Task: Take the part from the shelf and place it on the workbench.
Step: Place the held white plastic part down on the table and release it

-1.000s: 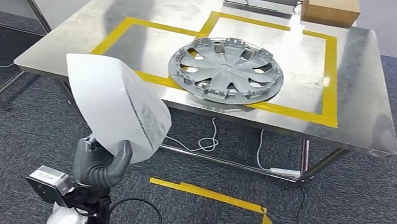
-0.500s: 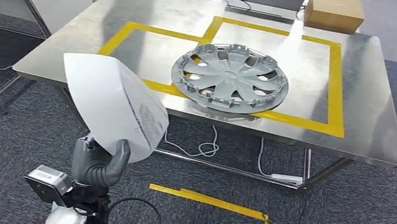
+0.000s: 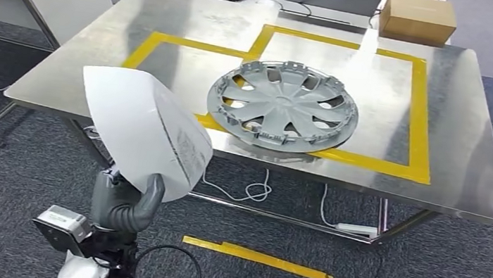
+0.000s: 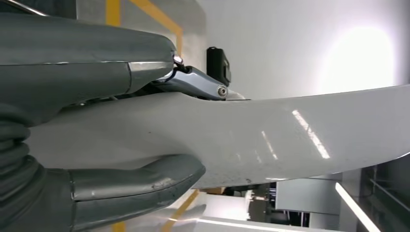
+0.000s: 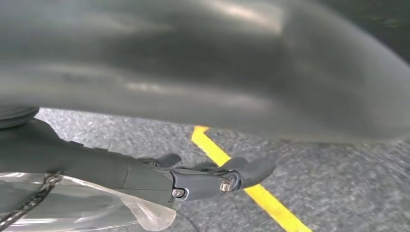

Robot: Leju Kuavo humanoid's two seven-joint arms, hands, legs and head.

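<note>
Below the near left corner of the steel workbench (image 3: 443,135), over the grey carpet, your robot's left hand (image 3: 123,203) holds up a white, smooth, curved plastic panel (image 3: 142,130). That is the part, so the pick from the shelf looks done; the placing is what remains. The panel is not on the workbench: it hangs short of the near edge, out toward the left corner, tilted with its printed label facing right.

The grip sits at the panel's lower edge. In the left wrist view the thick grey thumb (image 4: 138,186) presses one face and the darker fingers (image 4: 87,63) lie against the other, so the panel (image 4: 290,135) is clamped between them and rises above the hand.

On the workbench, inside the yellow tape outline (image 3: 417,110), a grey round wheel cover (image 3: 283,105) lies flat toward the near edge; you may want to set the panel clear of it.

The right hand (image 5: 203,176) hangs over the carpet and a yellow floor stripe (image 5: 251,186), its fingers loosely apart and holding nothing.
</note>
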